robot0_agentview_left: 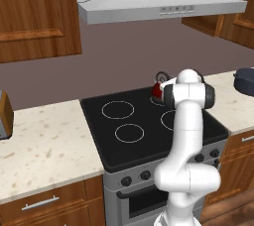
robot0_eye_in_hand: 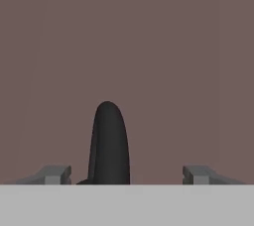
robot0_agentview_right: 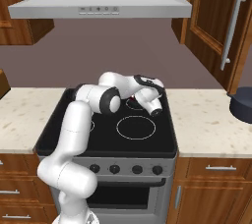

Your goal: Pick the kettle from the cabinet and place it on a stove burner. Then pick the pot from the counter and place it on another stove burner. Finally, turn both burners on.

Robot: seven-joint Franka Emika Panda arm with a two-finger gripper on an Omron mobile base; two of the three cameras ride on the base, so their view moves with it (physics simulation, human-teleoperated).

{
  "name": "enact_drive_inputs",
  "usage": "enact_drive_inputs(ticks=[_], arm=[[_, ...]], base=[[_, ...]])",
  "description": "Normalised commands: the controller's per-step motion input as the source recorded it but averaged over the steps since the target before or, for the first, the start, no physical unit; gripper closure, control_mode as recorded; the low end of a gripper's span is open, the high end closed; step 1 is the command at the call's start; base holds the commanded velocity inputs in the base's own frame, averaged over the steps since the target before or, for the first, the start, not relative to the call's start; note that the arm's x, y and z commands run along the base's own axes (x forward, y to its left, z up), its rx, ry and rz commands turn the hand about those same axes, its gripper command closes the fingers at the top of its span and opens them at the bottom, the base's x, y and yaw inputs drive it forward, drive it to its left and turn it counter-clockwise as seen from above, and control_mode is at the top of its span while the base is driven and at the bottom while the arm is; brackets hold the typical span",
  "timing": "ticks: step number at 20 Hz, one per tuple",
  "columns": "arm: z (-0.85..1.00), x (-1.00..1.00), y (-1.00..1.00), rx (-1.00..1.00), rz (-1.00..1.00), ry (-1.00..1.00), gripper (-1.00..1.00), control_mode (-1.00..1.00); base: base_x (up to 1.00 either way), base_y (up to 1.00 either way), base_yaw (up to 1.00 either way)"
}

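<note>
I see the beige tabletop (robot0_agentview_left: 44, 145) flanking the black cooktop (robot0_agentview_left: 99, 136). The kettle (robot0_agentview_left: 159, 87) stands at its back right; my tool (robot0_eye_in_hand: 126, 175) is spread, fingers either side of its black handle (robot0_eye_in_hand: 109, 143), untouching. The pot (robot0_agentview_right: 242, 104) sits far right.

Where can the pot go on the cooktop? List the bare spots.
Free: the two left burner rings and the large front ring. Crowded: the back right, where the kettle sits under the arm. The pot waits on the right counter.
</note>
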Motion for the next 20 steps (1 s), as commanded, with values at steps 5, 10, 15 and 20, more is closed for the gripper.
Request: enact_drive_inputs(ticks=[5, 10, 15, 20], arm=[[0.00, -0.09, 0.01, 0.00, 0.00, 0.00, -1.00, -1.00], [0.00, -0.26, 0.18, 0.00, 0.01, 0.00, -1.00, -1.00], [0.00, -0.25, 0.37, 0.00, 0.01, 0.00, -1.00, -1.00], [0.00, -0.27, 0.32, 0.00, 0.00, -0.01, -1.00, -1.00]], base=[[0.00, 0.00, 0.00], [0.00, 0.00, 0.00], [0.00, 0.00, 0.00], [0.00, 0.00, 0.00]])
